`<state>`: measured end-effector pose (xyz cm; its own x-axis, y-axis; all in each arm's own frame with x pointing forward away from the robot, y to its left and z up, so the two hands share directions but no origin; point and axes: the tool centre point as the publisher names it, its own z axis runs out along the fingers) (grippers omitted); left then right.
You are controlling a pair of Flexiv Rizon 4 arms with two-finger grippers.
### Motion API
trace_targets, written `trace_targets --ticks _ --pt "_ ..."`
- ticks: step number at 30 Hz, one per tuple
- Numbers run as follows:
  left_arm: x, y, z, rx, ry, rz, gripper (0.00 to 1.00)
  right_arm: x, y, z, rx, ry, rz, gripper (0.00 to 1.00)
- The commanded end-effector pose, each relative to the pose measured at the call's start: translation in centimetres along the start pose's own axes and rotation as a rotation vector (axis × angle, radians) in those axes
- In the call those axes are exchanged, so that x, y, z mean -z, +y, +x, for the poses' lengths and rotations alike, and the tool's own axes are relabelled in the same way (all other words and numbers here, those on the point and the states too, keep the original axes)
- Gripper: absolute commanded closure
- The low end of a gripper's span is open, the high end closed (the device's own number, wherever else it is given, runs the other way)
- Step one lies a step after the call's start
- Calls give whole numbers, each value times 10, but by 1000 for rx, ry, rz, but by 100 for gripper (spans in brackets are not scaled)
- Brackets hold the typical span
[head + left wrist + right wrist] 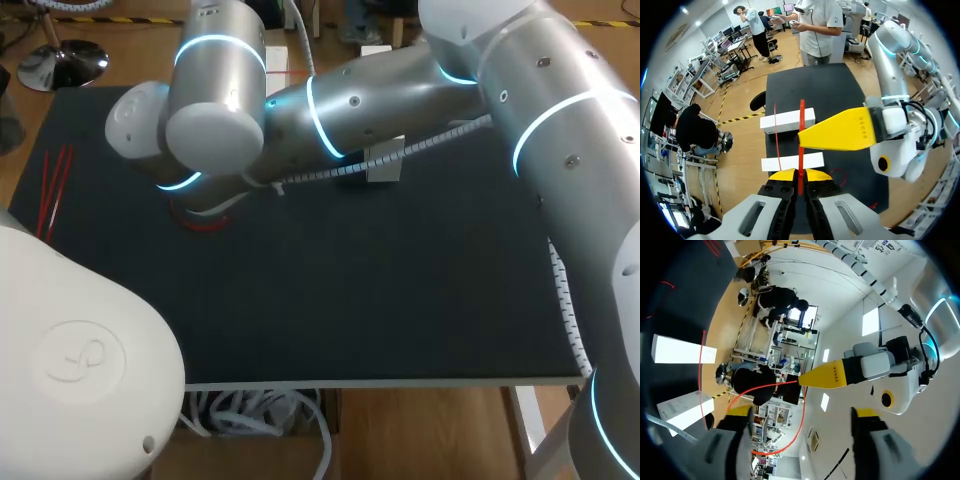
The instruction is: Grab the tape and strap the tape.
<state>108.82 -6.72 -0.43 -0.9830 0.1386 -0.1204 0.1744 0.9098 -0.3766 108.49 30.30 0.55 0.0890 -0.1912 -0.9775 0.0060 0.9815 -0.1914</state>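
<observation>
Left jaws: closed on the red tape, which stands up from between their tips. Right jaws: wide apart, holding nothing. One yellow finger ends at the tape just ahead of the left jaws; contact is unconfirmed.

Risk: closing off-line misses the thin strip, or a sideways tug drags it out of the left jaws.

Beyond the left jaws, two white blocks lie on the counter; slack tape may snag there.
</observation>
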Motion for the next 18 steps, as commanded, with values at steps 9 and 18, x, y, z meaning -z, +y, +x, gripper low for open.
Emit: trace_targets --ticks 9,18 --pt "1 0 0 1 1 -3 100 22 -14 -20 -72 5 -69 0" --pt "1 0 0 1 1 -3 100 52 -34 -22 -90 14 -91 0"
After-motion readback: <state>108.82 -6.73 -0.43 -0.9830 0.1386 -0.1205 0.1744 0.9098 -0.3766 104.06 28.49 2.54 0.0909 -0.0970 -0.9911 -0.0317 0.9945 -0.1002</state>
